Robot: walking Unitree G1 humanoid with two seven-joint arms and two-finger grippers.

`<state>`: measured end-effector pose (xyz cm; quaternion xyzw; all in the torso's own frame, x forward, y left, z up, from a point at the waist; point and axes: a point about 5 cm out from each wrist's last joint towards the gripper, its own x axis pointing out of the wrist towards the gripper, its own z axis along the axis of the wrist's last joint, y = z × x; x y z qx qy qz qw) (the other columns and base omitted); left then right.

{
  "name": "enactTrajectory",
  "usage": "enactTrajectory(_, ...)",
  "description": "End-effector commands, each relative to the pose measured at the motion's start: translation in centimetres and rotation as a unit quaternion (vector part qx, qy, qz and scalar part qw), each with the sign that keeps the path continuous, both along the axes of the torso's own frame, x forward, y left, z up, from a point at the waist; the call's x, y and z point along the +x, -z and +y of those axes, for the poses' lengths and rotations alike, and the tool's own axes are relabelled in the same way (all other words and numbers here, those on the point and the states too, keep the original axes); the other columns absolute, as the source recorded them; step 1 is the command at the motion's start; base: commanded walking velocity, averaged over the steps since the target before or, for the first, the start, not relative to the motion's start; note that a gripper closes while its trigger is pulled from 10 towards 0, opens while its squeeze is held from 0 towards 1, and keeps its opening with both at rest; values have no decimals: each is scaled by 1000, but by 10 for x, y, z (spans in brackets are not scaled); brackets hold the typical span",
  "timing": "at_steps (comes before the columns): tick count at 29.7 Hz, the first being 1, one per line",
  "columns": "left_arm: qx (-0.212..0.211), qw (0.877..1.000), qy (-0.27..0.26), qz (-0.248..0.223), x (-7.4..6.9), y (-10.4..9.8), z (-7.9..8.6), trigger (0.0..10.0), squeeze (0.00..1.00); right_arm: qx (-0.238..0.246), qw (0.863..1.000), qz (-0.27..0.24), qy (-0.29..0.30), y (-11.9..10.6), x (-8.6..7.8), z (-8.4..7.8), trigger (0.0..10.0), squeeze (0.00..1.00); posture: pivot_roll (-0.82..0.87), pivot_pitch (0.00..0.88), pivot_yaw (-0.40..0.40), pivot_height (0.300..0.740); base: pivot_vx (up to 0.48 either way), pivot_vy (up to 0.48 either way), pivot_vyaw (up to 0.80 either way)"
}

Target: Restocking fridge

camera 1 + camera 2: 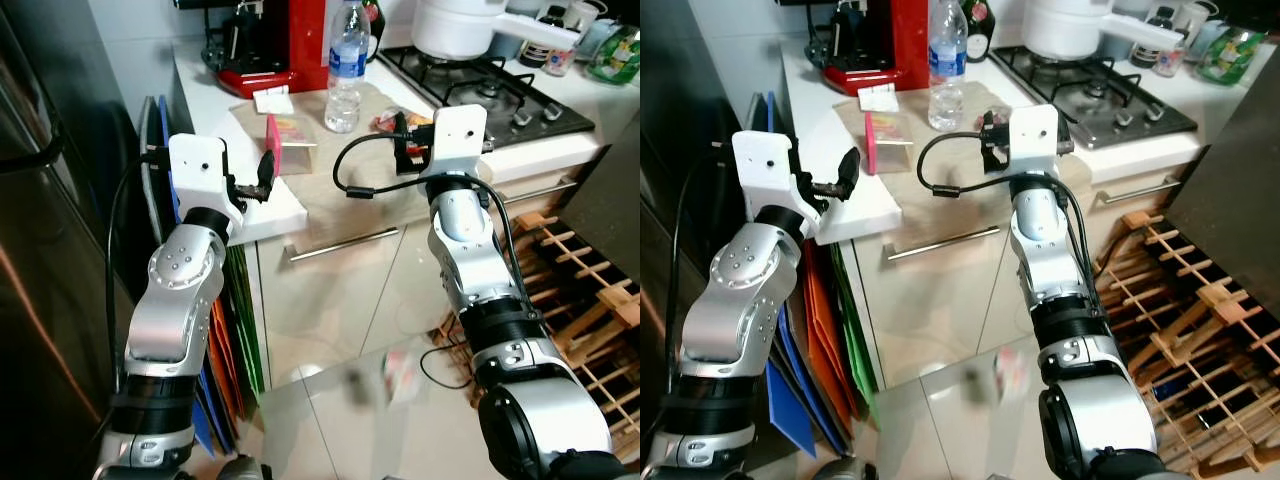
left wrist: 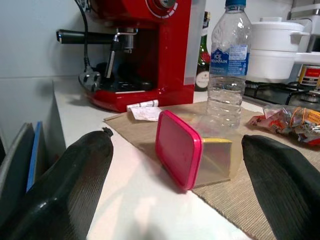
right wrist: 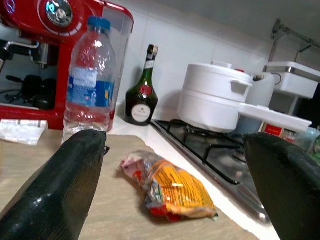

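A clear container with a pink lid (image 1: pixel 282 142) lies on its side on a tan mat on the white counter (image 1: pixel 235 125). My left gripper (image 1: pixel 258 180) hovers open at the counter's front edge, just short of the container (image 2: pixel 192 150), which sits between its spread fingers (image 2: pixel 75 175) in the left wrist view. Behind the container stands a plastic water bottle (image 1: pixel 345 70). An orange-and-red snack packet (image 3: pixel 170 187) lies on the mat to the right. My right gripper (image 1: pixel 403 145) is open above the counter edge, close to the packet (image 1: pixel 388 122).
A red coffee machine (image 1: pixel 275 40) stands at the back of the counter, with a dark glass bottle (image 3: pixel 141 92) beside it. A gas hob (image 1: pixel 490 90) carries a white pot (image 1: pixel 455 25). The dark fridge (image 1: pixel 45 200) is at left, coloured boards (image 1: pixel 225 330) lean beside it, and a wooden rack (image 1: pixel 585 290) stands at right.
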<state>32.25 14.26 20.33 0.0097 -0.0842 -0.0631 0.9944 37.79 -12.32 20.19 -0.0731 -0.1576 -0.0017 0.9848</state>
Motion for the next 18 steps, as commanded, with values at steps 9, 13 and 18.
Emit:
enactTrajectory(9, 15, 1000, -11, -19, 5, -4, -3, 10000, 0, 48, 997, 46, -36, 12, 3, 6, 10000, 0, 86, 0, -4, 740, 0, 0, 0)
enactTrajectory(13, 1, 1000, -11, -25, 5, -4, 0, 10000, 0, 41, 997, 41, -51, 10, 3, 10, 10000, 0, 91, 0, -9, 740, 0, 0, 0)
enactTrajectory(18, 6, 999, -11, -34, 4, -5, 0, 10000, 0, 38, 996, 38, -65, 11, 2, 16, 10000, 0, 91, 0, -13, 740, 340, 0, 0)
